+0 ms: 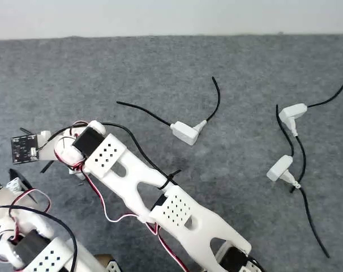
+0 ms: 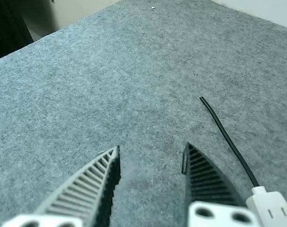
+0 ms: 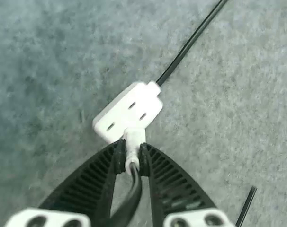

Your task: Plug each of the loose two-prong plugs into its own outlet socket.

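Observation:
My right gripper (image 3: 132,144) is shut on a white two-prong plug (image 3: 133,137) that sits against the end of a white outlet block (image 3: 129,111) on the carpet. A black cord (image 3: 191,42) leaves that block on its far side. My left gripper (image 2: 152,147) hangs open just above bare carpet with nothing between its fingers. Beside it lie a black cord (image 2: 226,137) and the corner of a white outlet block (image 2: 271,208). In the high view a white outlet block (image 1: 184,133) lies mid-table, and two more white pieces (image 1: 292,113) (image 1: 279,168) lie at the right.
A long white arm (image 1: 137,175) lies diagonally from the bottom right to the left centre. Another arm (image 1: 30,243) sits at the bottom left; that is my left arm, and the long one is my right. Black cords (image 1: 301,158) trail around the right-hand pieces. Grey carpet (image 1: 75,73) runs back to a pale wall.

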You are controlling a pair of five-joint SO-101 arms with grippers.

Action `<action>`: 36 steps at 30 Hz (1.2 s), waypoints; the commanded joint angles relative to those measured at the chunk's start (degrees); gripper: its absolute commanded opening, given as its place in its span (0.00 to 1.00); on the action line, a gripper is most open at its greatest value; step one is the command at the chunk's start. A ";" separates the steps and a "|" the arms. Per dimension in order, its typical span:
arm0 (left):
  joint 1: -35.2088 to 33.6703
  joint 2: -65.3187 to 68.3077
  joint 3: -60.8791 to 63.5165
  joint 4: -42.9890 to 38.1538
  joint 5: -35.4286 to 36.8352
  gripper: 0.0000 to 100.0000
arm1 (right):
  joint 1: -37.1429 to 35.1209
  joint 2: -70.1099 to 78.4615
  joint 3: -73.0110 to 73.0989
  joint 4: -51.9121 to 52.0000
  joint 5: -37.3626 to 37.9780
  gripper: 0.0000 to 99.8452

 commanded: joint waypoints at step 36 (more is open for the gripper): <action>7.82 51.16 -29.41 -2.73 -1.49 0.21 | 7.87 -21.49 -13.71 11.38 -5.45 0.01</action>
